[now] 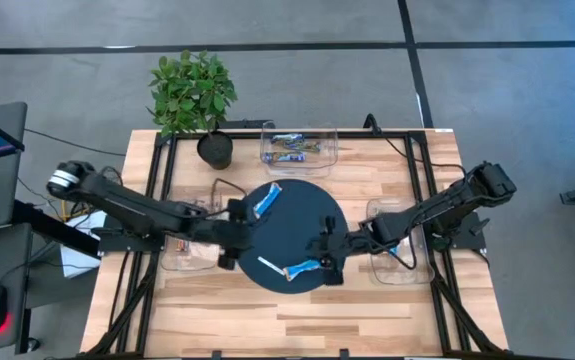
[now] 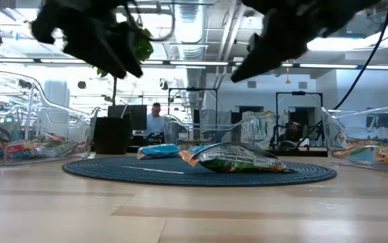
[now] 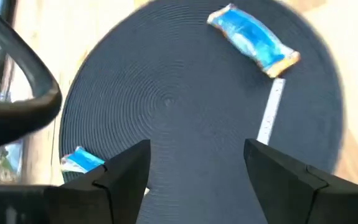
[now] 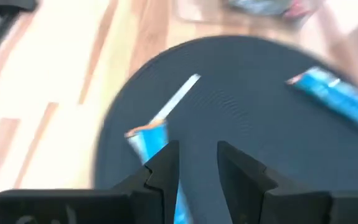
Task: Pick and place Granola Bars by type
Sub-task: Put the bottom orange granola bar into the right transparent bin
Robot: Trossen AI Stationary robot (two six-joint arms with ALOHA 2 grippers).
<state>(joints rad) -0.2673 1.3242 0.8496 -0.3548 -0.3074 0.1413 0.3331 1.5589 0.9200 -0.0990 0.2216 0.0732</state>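
Note:
A round dark mat (image 1: 302, 225) lies mid-table. On it rest one blue-and-white granola bar (image 1: 267, 200) toward its far left and a second blue bar with an orange end (image 1: 304, 268) toward its near side, next to a thin white stick (image 1: 270, 264). My left gripper (image 1: 239, 222) hovers open at the mat's left edge; its wrist view (image 3: 197, 168) shows bare mat between the fingers. My right gripper (image 1: 325, 247) hovers open over the mat's right part, just beside the near bar (image 4: 152, 146), with nothing between its fingers (image 4: 197, 165). In the low view both grippers stand above the packets (image 2: 237, 158).
A clear tray (image 1: 299, 145) at the far edge holds blue and dark bars. A clear tray under my left arm (image 1: 189, 250) holds multicoloured packets (image 2: 25, 147), and another (image 1: 404, 262) under my right arm holds bars too. A potted plant (image 1: 195, 95) stands at the far left corner.

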